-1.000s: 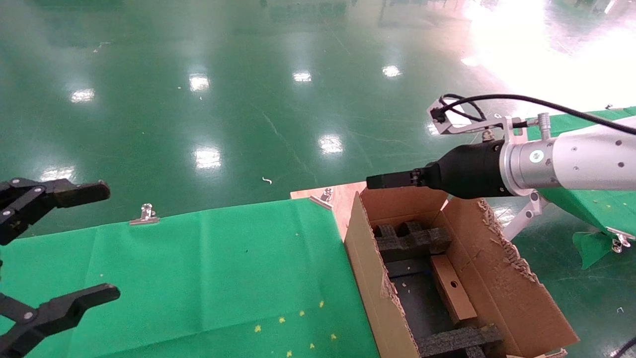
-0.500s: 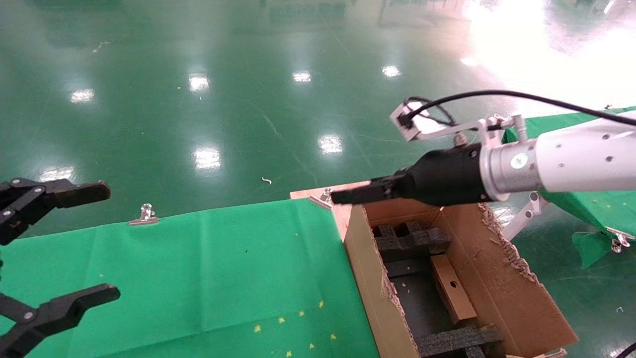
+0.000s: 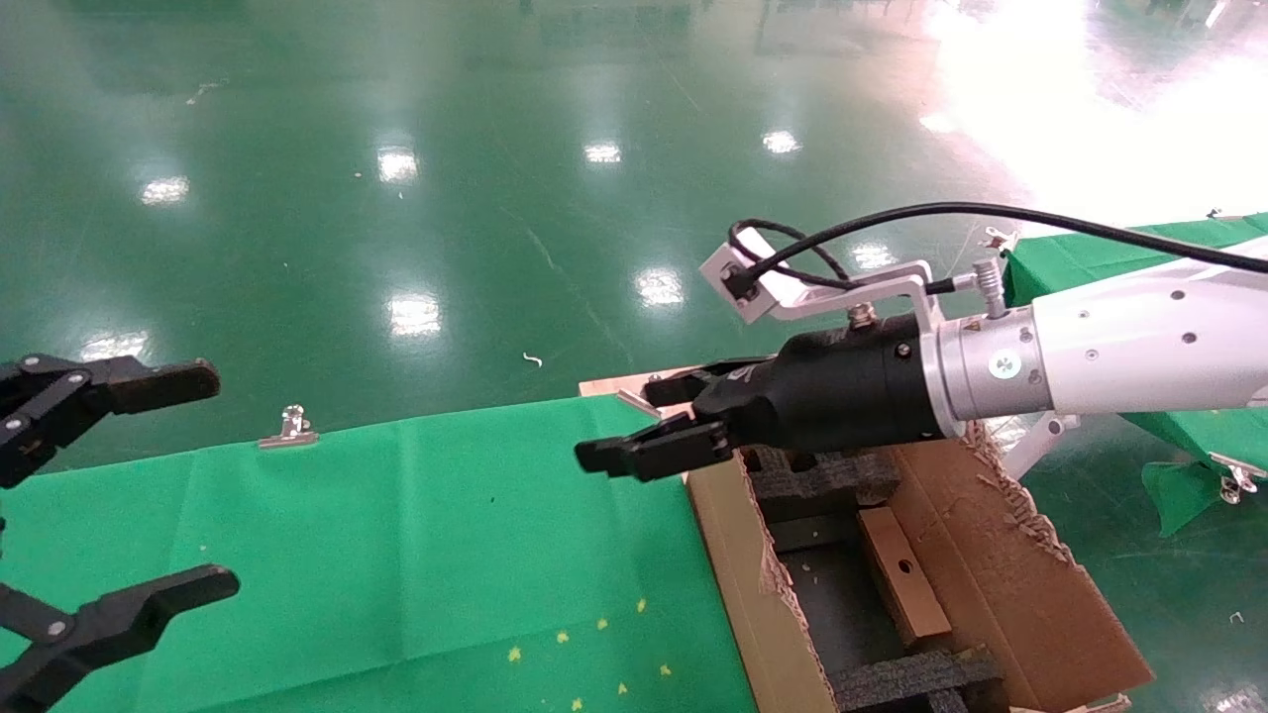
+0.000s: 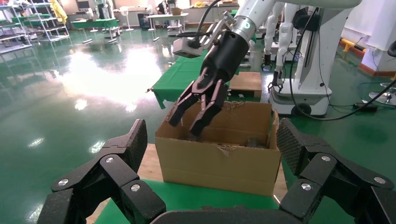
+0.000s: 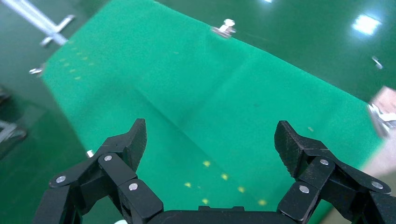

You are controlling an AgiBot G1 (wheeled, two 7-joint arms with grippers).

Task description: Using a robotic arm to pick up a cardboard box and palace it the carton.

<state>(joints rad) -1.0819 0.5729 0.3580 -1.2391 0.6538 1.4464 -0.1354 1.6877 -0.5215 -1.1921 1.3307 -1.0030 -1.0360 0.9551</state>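
At the far left, the robot's left gripper [image 3: 109, 505] hangs parked over the edge of the green cloth [image 3: 396, 535], its black fingers spread wide and holding nothing, well apart from the work. A metal clip [image 3: 289, 428] pins the cloth's far edge, presumably to keep the surface flat for sliding goods. Toward the middle, the right gripper [image 3: 644, 426] on the white robotic arm [image 3: 1119, 347] reaches slanting downward above the far left corner of the carton [image 3: 1010, 584], its fingers parted and empty; the right wrist view looks down on bare cloth between them, which suggests the arm is aimed at the table, not the carton. To the right, the cardboard box [image 3: 897, 574] lies inside the carton, set lengthwise against the right wall with its round hole facing up, wedged between the black foam inserts [image 3: 822, 475] that seem cut to keep it from shifting. The carton's ragged flaps stand open, leaving clear access from above. By the look of it, the placing is done and the open-handed arm has no load left to carry.
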